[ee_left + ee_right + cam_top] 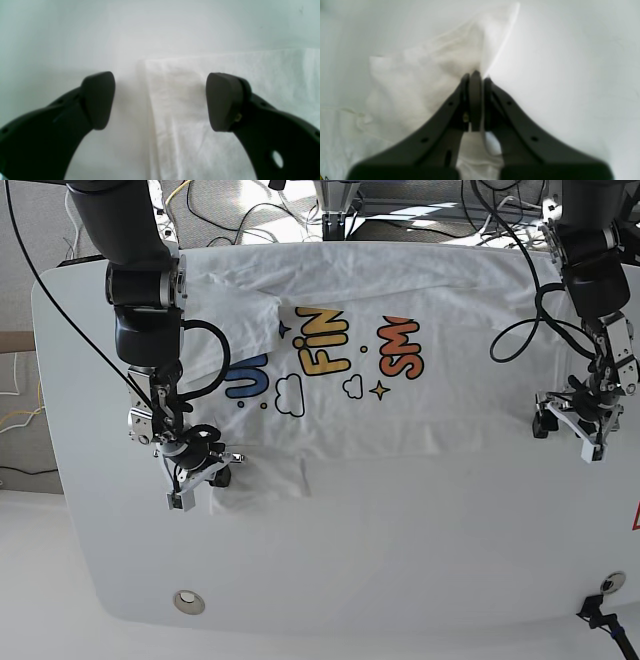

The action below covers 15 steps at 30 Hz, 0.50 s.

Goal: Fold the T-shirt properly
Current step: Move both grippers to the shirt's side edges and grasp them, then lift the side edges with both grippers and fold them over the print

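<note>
Right gripper (475, 75) is clamping the T-shirt (440, 390) corner, near left. Left gripper (160, 100) is hovering, jaws apart, straddling the shirt's right edge on the tabletop (400, 560)

One T-shirt (400, 400) is counted, spread over one white table (400, 550). Two robot arms are seen, each ending in one hand: the left hand (570, 430) and the right hand (200, 475), two hands in all. On the print, three coloured word fragments are counted, one blue, one yellow and one orange, along with two small clouds and two stars. Two round fittings are counted in the table's near edge, and several cables behind the far edge
</note>
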Tool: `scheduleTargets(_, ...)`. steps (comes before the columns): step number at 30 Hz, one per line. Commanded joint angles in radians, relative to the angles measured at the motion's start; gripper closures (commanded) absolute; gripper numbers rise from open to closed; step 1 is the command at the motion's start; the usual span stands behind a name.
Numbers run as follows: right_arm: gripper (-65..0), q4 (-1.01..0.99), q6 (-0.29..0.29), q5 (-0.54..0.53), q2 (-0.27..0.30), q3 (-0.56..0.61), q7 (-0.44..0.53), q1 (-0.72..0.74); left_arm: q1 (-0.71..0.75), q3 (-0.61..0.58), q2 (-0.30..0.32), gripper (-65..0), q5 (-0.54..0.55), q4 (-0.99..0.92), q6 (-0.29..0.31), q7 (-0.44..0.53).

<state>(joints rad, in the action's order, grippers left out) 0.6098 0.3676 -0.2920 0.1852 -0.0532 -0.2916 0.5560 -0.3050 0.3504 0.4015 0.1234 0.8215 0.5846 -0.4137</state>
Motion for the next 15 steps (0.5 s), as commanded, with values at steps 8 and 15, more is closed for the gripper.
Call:
scheduleTargets(8, 0.0, 0.009, -0.003, 0.010, 0.007, 0.000, -0.024, 0.017, -0.018, -0.003, -0.005, -21.3, 0.003, 0.011, 0.061, -0.014)
scheduleTargets(15, 0.0, 0.009, -0.003, 0.010, 0.007, 0.000, -0.024, 0.017, -0.018, 0.000, -0.005, -18.4, 0.005, 0.022, 0.061, -0.014)
